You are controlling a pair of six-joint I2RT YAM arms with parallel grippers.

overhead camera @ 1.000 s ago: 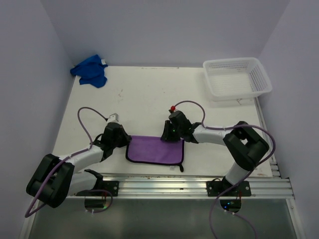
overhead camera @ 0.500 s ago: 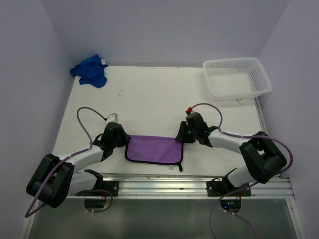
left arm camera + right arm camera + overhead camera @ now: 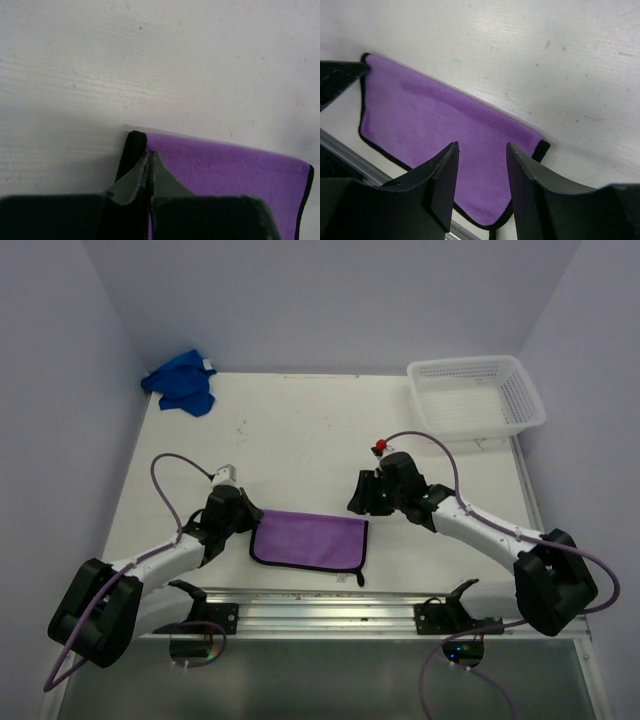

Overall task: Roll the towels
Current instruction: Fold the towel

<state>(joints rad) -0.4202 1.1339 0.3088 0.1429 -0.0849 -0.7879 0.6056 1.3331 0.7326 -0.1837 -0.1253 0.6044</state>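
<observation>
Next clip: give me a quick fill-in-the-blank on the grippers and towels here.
On the left gripper, the jaws are ____ on a corner of the purple towel. On the right gripper, the jaws stand ____ over that towel. The crumpled towel at the far-left corner of the table is ____.
Missing: shut; open; blue.

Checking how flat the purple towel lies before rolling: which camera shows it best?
The top external view: the purple towel shows spread flat, with nearly all its outline visible. The left wrist view shows only part of it, with the corner pinched by the left gripper. The right wrist view shows most of it, partly hidden behind the open right gripper.
</observation>
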